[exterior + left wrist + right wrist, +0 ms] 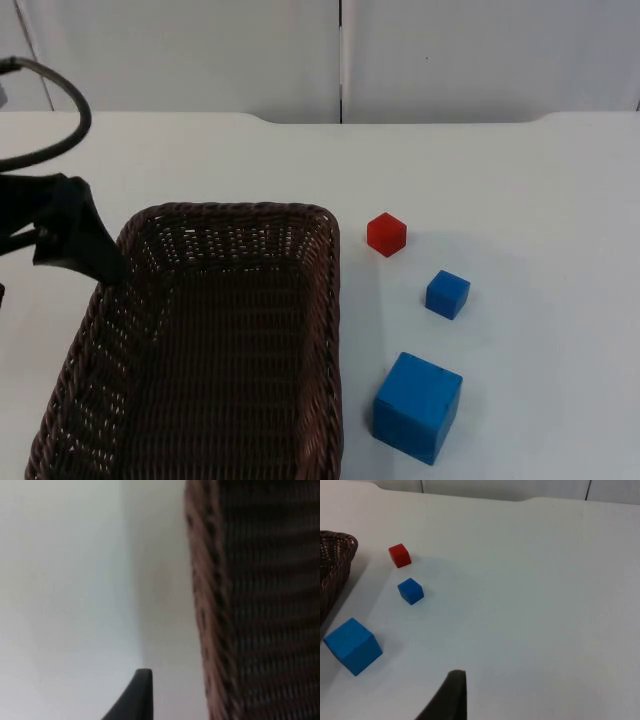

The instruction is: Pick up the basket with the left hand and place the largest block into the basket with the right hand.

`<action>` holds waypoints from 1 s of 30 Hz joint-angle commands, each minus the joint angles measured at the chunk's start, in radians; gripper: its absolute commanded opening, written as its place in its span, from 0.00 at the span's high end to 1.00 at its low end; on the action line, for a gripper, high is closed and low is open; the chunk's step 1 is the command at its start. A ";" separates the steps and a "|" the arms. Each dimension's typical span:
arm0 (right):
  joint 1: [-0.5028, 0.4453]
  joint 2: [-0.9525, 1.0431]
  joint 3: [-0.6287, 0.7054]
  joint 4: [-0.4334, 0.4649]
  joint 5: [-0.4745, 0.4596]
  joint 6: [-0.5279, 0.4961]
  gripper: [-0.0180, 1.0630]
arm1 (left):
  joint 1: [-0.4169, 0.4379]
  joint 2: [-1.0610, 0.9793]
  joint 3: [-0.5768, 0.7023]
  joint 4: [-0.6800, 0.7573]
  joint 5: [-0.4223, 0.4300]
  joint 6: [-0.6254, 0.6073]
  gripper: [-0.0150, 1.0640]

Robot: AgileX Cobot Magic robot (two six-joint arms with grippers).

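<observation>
Basket (240, 350) — dark brown wicker, rectangular, open side up, at the table's (540, 180) front left. Largest block (418, 406) — blue cube, flat on the table just beside the basket's right wall, near front edge.

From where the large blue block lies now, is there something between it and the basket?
Nothing visible. The large blue block sits on bare table beside the basket; the small blue block and red block lie farther back. The left gripper is at the basket's left rim.
</observation>
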 commanded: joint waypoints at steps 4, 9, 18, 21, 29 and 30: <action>-0.005 -0.003 0.002 -0.003 0.000 -0.005 0.01 | -0.023 0.062 -0.007 -0.065 -0.035 0.047 0.01; -0.005 -0.003 0.002 -0.003 0.000 -0.005 0.01 | -0.058 0.124 -0.007 -0.074 -0.074 0.051 0.01; -0.005 -0.003 0.002 -0.005 0.000 -0.007 0.01 | -0.068 0.265 -0.007 -0.106 -0.121 0.051 0.01; -0.005 -0.003 0.002 -0.005 0.000 -0.007 0.01 | -0.068 0.282 -0.007 -0.116 -0.125 0.054 0.03; -0.005 -0.003 0.002 -0.011 0.000 -0.008 0.01 | -0.068 0.291 -0.007 -0.120 -0.143 0.054 0.25; -0.005 -0.003 0.002 -0.011 0.000 -0.008 0.01 | -0.068 0.291 -0.007 -0.120 -0.143 0.054 0.25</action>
